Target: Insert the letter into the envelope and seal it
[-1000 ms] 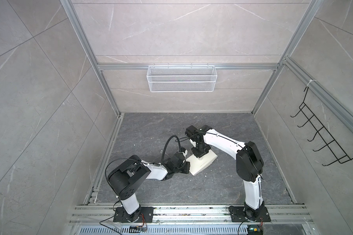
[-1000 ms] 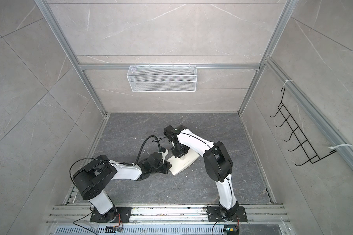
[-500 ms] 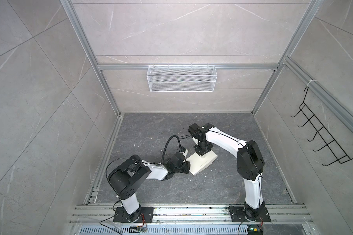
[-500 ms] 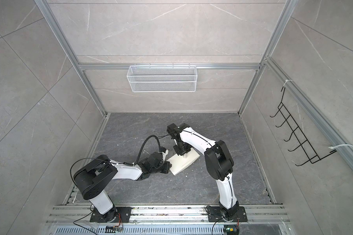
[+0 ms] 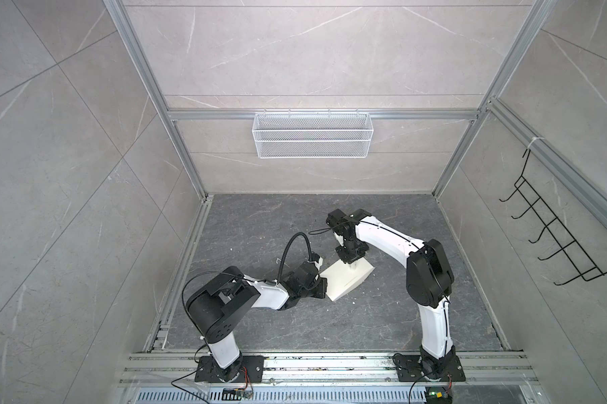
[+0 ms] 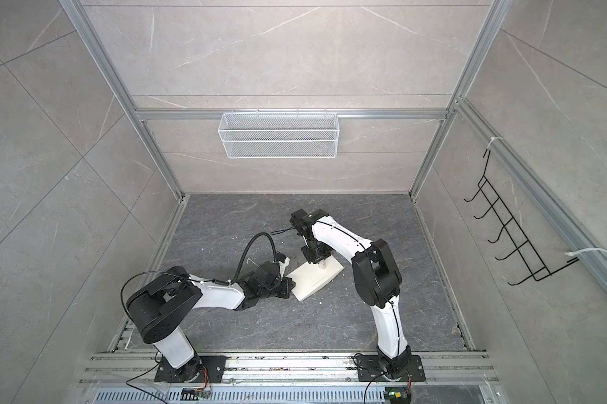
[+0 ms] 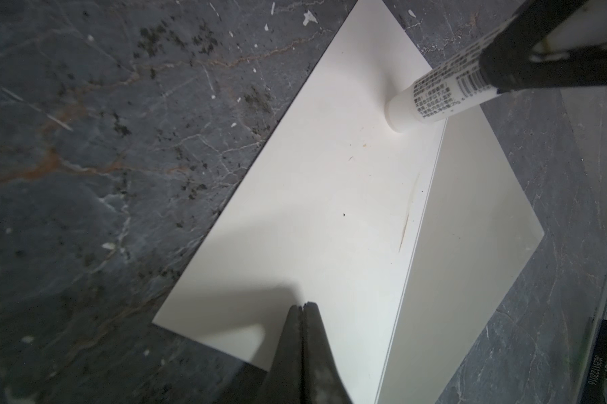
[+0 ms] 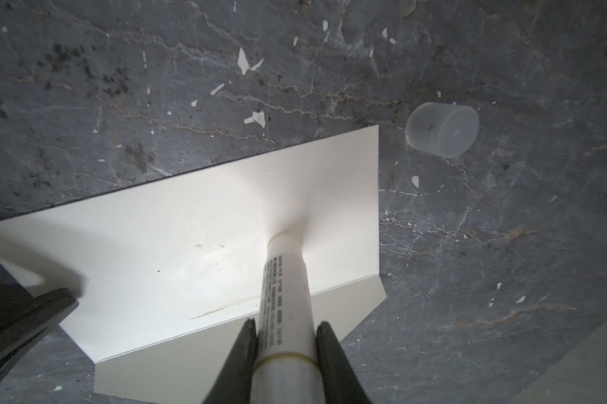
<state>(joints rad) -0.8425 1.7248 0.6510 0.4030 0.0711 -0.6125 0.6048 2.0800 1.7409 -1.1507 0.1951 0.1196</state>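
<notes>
In a top view, the long cream-white paper envelope [image 5: 344, 284] lies flap-open on the dark marble counter [image 5: 330, 332]. The right hand [image 5: 351, 261], gripping a white glue stick [image 5: 352, 276], has edged slightly along it, so gluing seems underway.

Left wrist: the left hand [image 7: 302, 308], clenched empty, pins the envelope.

Right wrist: the stick's small print is unreadable; the letter is unseen, presumably inside.

A white glue stick [image 8: 284, 297] carries dark print (a barcode too). A translucent cap [image 8: 442, 130] lies on its side on the dark marbled surface [image 5: 260, 217] among white flecks [image 8: 243, 61]. A wire mesh basket [image 5: 312, 140] and a black hook rack [image 5: 553, 241] hang on the walls.
</notes>
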